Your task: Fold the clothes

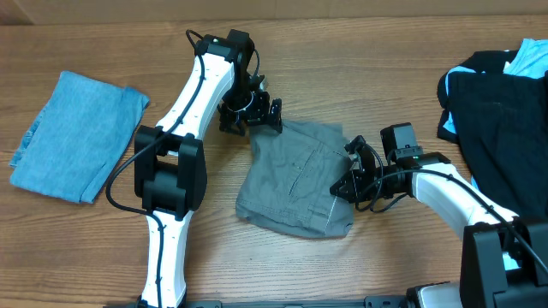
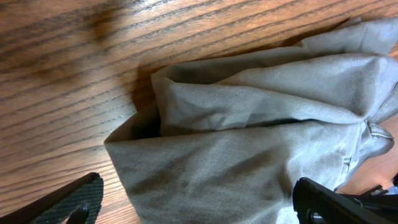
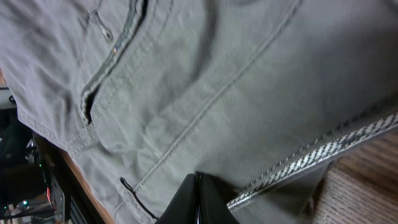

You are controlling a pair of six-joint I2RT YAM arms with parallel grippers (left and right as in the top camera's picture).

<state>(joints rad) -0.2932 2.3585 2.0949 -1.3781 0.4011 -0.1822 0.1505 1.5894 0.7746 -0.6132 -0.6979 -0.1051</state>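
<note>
Grey garment [image 1: 295,175] lies crumpled mid-surface [image 1: 385,51]. Your left pincer [image 1: 252,122] is spread over its far corner, and your right pincer [image 1: 341,188] is pinching its right hem. Denim-blue cloth [image 1: 73,137] lies at the left.

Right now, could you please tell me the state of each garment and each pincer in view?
grey garment: partly folded, rumpled, lying between the arms.
denim-blue garment: folded, lying apart on the left arm's side.
black garment: unfolded heap on the right arm's side.
light blue garment: bunched against the black garment.
left pincer: open, over the grey garment's corner.
right pincer: shut on the grey garment's edge.
</note>
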